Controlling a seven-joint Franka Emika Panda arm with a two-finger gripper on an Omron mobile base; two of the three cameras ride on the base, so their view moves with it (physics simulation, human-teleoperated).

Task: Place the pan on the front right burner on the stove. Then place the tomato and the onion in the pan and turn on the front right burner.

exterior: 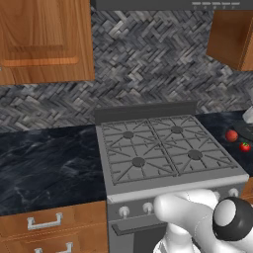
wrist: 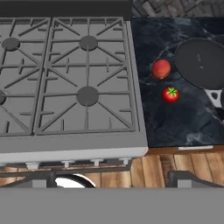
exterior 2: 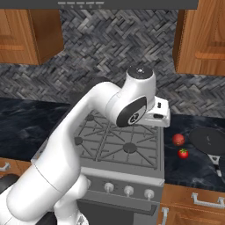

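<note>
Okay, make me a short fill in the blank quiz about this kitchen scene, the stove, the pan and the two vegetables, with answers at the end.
1. The pan sits on the dark counter to the ____ of the stove.
2. The front right burner has ____ on its grate.
3. The tomato lies nearer the counter's front edge than the ____.
4. The stove has ____ burners.

Missing words: right; nothing; onion; four
</note>
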